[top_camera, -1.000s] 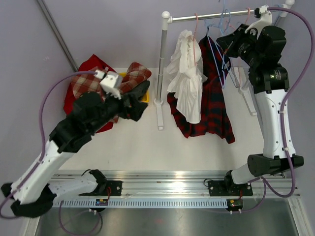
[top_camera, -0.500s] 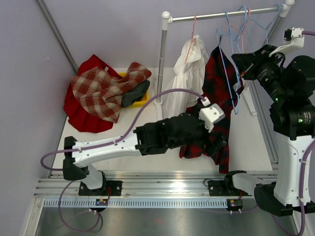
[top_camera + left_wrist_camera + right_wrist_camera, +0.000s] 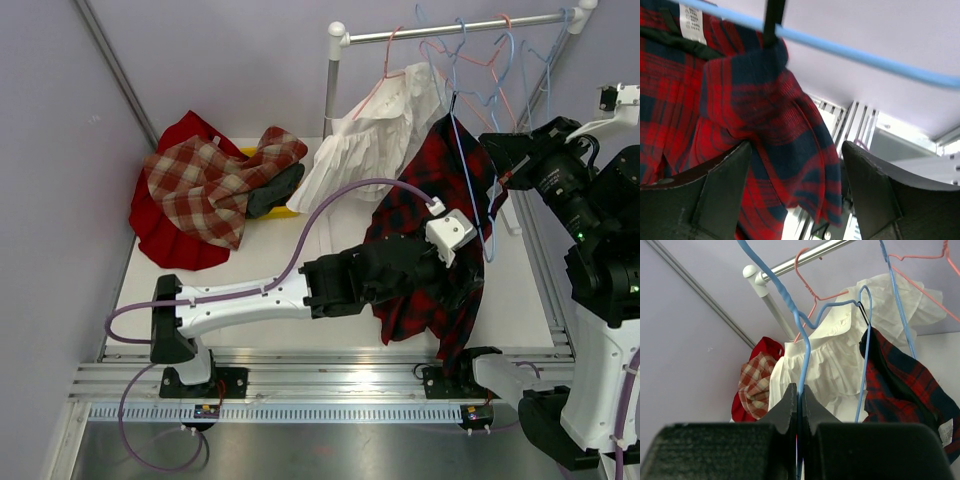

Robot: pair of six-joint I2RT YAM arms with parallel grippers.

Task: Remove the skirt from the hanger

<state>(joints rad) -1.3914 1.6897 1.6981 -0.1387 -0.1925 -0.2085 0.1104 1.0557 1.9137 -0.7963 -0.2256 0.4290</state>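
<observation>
1. Swinging across from the pile [image 3: 215, 185] left of the rail [image 3: 450, 28], the left arm has reached the skirt [image 3: 435, 190] within the last second. The left gripper [image 3: 797, 150] now sits in the plaid well below the rail.
2. Its jaws are spread, with a fold of the skirt lying between them, not yet pinched.
3. The right gripper [image 3: 799, 390] has moved from just under the rail to a spot in front of it and farther right. Its jaws are pressed together on the wire of the blue hanger [image 3: 802, 335].
4. The skirt has followed. A second ago it hung straight down under the rail; now it is drawn out on a slant, in front of the rail. It is still hung from the hanger's bar, as the left wrist view shows.
5. The white dress [image 3: 375, 145] has been dragged sideways and splays out below the rail's left end.
6. The hanger's hook may still be over the rail; among the other hangers there I cannot tell.
7. Judged from this, setup is done and removal is not. One arm holds the hanger steady, the other is in place on the cloth. What is left is to close the left jaws on the fold and pull the skirt down and away from the hanger.
</observation>
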